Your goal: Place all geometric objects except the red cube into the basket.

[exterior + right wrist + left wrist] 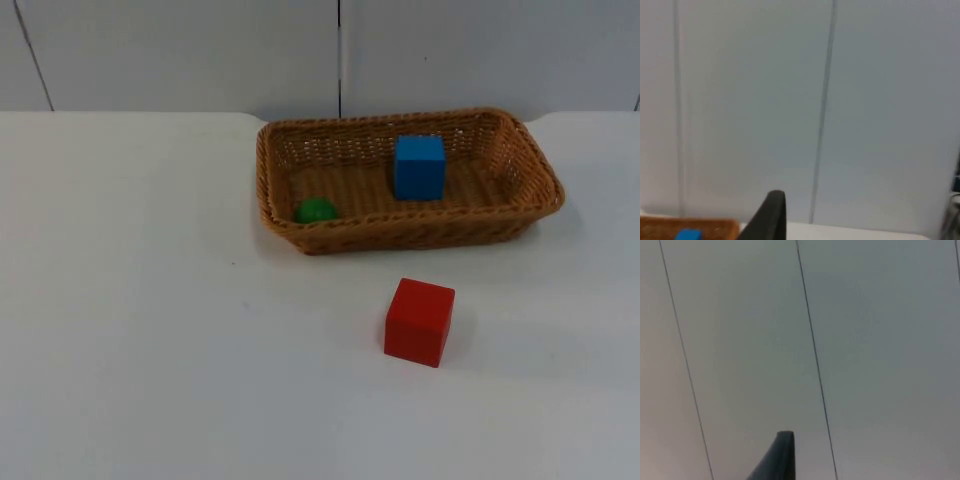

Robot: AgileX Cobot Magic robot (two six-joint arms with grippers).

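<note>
— Closest to us sits the red cube [419,321], alone on the white table [140,330]. Nothing touches it. What is behind it?

— Just past it is the woven basket [300,232], toward the far right of the table. It lies flat, close to the grey wall [170,50].

— What is inside?

— One blue cube [419,166] stands upright in the middle of the basket, toward its far side. One green thing [316,210] sits in the near left corner of the basket, right against the wall of it.

— What shape is the green thing?

— Hard to say. The basket's rim hides its lower part. It looks round on top.

— Where is the left claw [780,457]?

— Its wrist view has one black fingertip, seen against the grey wall. I only see that one finger, so I cannot tell if the claw is open or closed. It holds nothing that I can see.

— And the right claw [769,216]?

— Same there: one black fingertip, with the wall behind it. A bit of the basket [690,229] and the blue cube [688,234] peek in, cut off at the picture's edge. I cannot tell how wide this claw is either.
</note>
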